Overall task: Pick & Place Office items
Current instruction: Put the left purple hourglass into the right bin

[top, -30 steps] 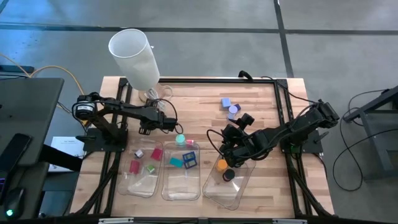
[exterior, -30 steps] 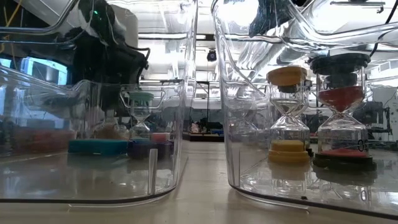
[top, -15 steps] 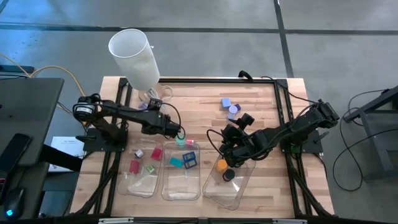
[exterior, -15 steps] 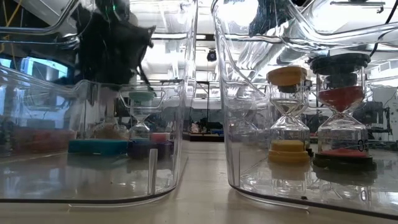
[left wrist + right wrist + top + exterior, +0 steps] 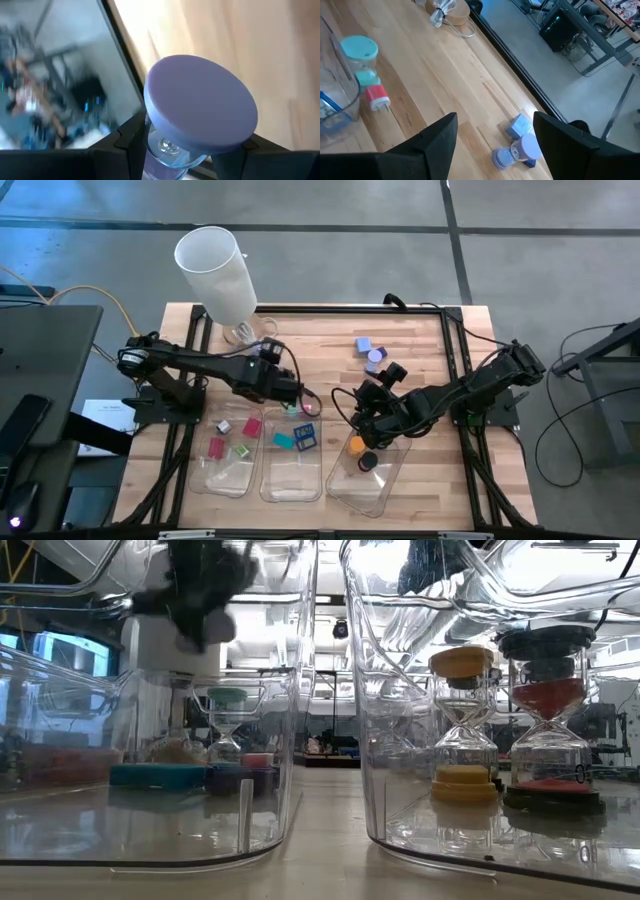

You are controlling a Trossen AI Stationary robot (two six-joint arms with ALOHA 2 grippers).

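Left gripper, near table centre, clenches a purple-capped timer; right gripper, at four o'clock, gapes empty.

A lavender-capped timer shows between dark jaws. Orange and black-and-red timers stand in a clear tray. The tabletop is pale striped wood; the cylinder white.

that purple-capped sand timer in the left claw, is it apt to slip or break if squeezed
The purple sand timer looks fragile: its body under the cap is clear and glass-like, so a hard squeeze could crack it. The smooth clear body may slip between the left claw fingers. Its round flat cap suggests it stands steadily if set down upright, but would roll on its side.
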